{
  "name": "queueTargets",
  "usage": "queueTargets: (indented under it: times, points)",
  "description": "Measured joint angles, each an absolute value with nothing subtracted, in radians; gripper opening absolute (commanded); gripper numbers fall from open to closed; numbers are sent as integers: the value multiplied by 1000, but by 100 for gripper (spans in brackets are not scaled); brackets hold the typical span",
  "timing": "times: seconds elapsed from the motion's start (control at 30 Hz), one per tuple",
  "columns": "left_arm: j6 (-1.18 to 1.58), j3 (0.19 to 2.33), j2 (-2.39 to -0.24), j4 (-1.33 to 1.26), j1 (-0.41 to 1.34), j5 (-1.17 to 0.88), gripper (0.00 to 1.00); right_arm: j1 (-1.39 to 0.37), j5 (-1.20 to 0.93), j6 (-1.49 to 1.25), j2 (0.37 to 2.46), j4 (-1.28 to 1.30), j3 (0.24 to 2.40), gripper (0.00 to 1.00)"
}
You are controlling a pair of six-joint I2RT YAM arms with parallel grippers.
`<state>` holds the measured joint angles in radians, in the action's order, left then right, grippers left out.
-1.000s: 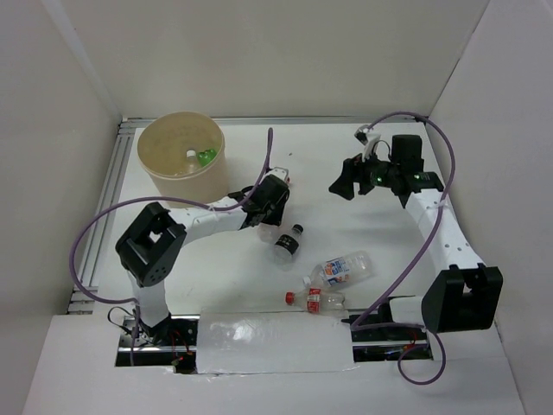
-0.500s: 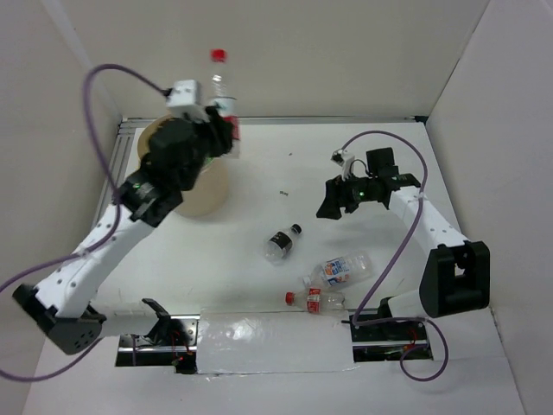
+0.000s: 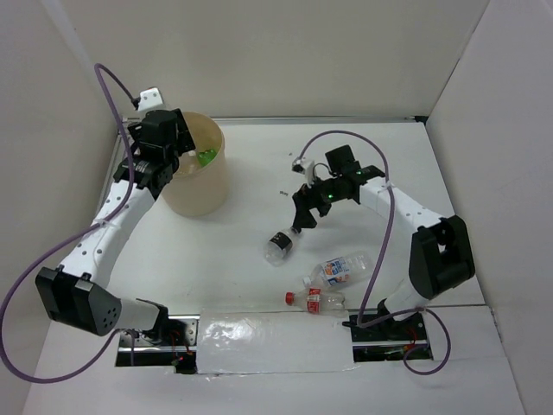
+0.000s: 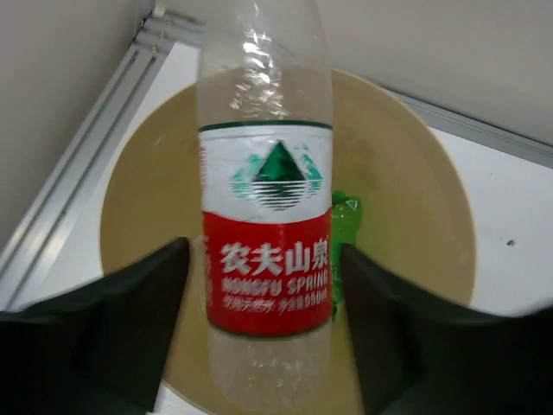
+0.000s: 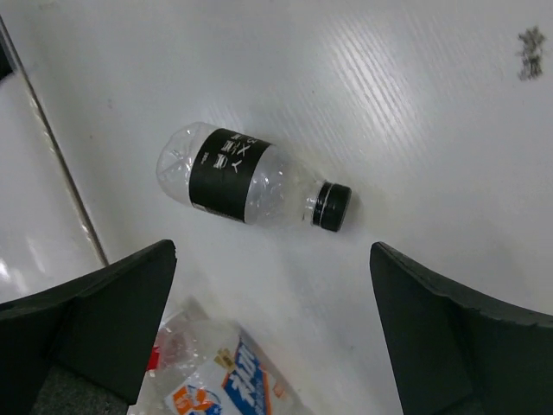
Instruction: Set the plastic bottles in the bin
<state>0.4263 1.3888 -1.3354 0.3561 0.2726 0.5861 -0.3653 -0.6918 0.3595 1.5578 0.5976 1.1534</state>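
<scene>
White counter (image 3: pixel 259 164) under everything, walled on three sides. At its far left corner, the tan bin (image 3: pixel 203 194), round-rimmed and by far the biggest thing standing there. Inside it, against the wall, a green bottle (image 3: pixel 206 157). Left hand (image 3: pixel 173 154) poised over the bin's mouth, fingers (image 4: pixel 130 328) opening on either side of a clear red-labelled bottle (image 4: pixel 266 259), letting it go, with the bin's tan inside filling the view behind. Right hand (image 3: pixel 304 212) out over the middle of the counter, fingers (image 5: pixel 95 320) spread wide and holding nothing. Just below it, a dark-labelled bottle (image 3: pixel 282 244) lying on its side, black cap (image 5: pixel 330 206) on. Nearer the arm bases, a blue-and-white-labelled bottle (image 3: pixel 344 269), also on its side, and just beside it a red-capped bottle (image 3: pixel 313 299), both well apart from the bin. Shown only by the left wrist: the released bottle's label, white above with a green peak and red below, and the green bottle peeking past its right edge. From overhead, that bottle hard to make out under the hand. Shown by the right wrist and from overhead: the base of the dark-labelled bottle and the blue-and-white label. Shown only from overhead: the spacing between the bin and the three loose bottles.
</scene>
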Motion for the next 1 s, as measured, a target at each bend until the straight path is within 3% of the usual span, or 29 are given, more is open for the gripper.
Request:
queueTargets:
  times: [0.1, 0.43, 0.77, 0.87, 1.0]
  points:
    - [425, 1386, -1351, 376, 245, 578, 99, -426, -666, 461, 1562, 608, 1169, 100]
    - [421, 1400, -1306, 406, 331, 511, 99, -485, -719, 1160, 1465, 701, 1125, 100]
    - [487, 1003, -776, 500, 615, 356, 96, -694, -675, 1437, 1534, 649, 1055, 100]
    - [574, 887, -654, 567, 668, 343, 96, -723, -628, 1446, 1608, 610, 1036, 94]
    - [666, 768, -558, 634, 693, 290, 96, -746, -570, 1455, 1679, 579, 1014, 76]
